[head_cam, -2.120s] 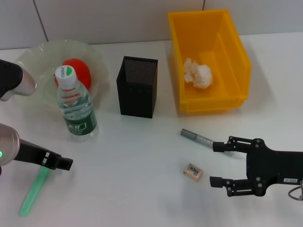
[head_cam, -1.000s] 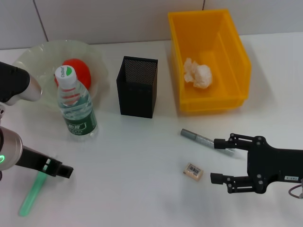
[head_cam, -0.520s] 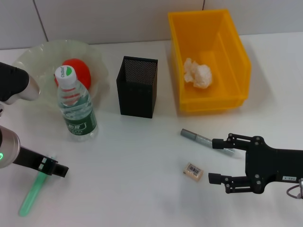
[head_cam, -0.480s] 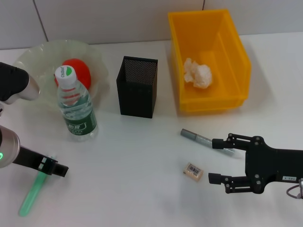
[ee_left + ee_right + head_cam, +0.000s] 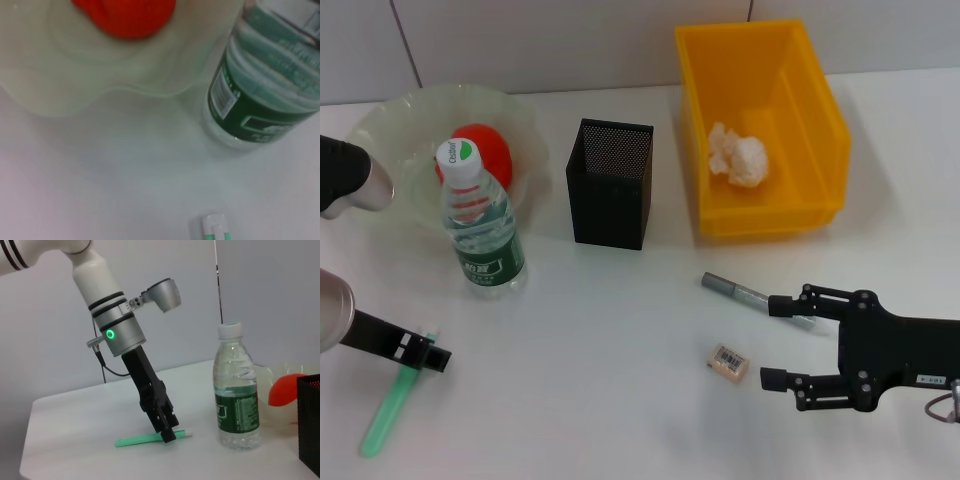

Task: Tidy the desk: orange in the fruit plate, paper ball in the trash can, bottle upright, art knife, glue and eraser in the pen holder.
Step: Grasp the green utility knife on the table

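Small beige block eraser (image 5: 728, 362) w/ barcode label lies on white tabletop (image 5: 610, 330), just left of right gripper (image 5: 775, 342), black fingers spread wide, pointing at it. Left gripper (image 5: 432, 358) sits far left over green glue stick (image 5: 388, 405); fingers are part open.

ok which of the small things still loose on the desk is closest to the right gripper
The grey art knife: its end lies right at the open right gripper's upper fingertip. The eraser lies a little off; the green stick lies under the left gripper.
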